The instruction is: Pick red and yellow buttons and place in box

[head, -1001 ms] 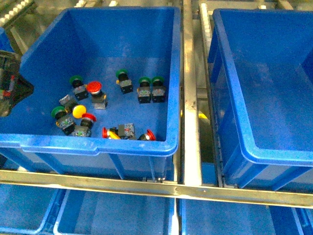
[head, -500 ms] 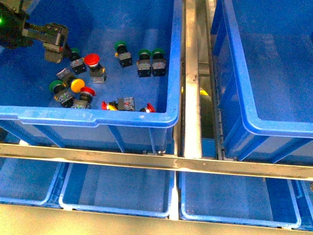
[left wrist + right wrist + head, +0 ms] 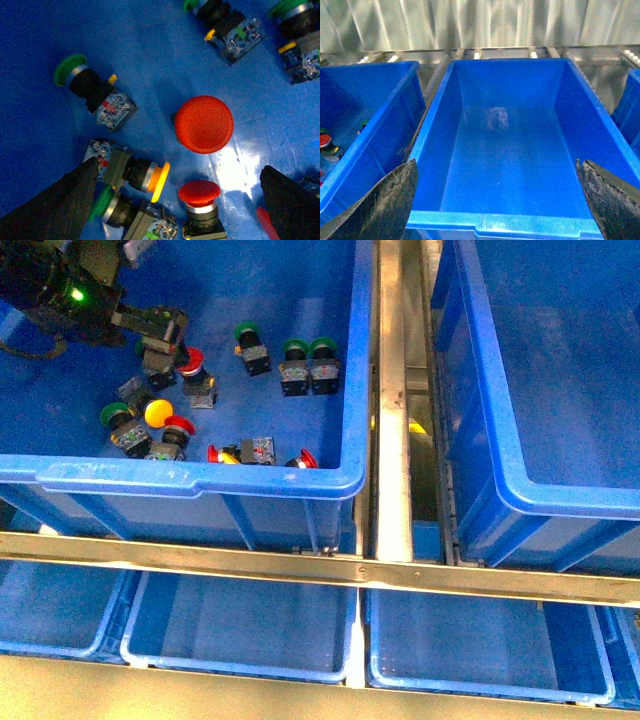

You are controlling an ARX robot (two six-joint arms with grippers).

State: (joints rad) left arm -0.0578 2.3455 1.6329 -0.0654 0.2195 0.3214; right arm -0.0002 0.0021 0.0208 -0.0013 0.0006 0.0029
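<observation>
Red and yellow buttons lie in the left blue crate (image 3: 200, 482). A big red cap (image 3: 193, 360) (image 3: 204, 124) sits right by my open left gripper (image 3: 165, 345) (image 3: 178, 172), which hangs low inside that crate. A yellow button (image 3: 158, 412) (image 3: 159, 181) and a smaller red button (image 3: 178, 426) (image 3: 199, 192) lie between its spread fingers (image 3: 65, 200) in the left wrist view. Two more red ones (image 3: 305, 460) rest near the crate's front wall. The box (image 3: 540, 390) (image 3: 500, 222) on the right holds nothing. My right gripper (image 3: 497, 170) hovers open over its near rim.
Green-capped switches (image 3: 300, 365) (image 3: 70, 70) are mixed among the buttons. A metal rail (image 3: 392, 420) separates the two crates. Lower blue crates (image 3: 240, 625) sit beneath a front metal bar (image 3: 300, 568). The left crate (image 3: 370, 125) also shows beside the box.
The left gripper has moved right and further into the left crate, from its left wall to beside the big red cap. The front view shifted downward early on.
</observation>
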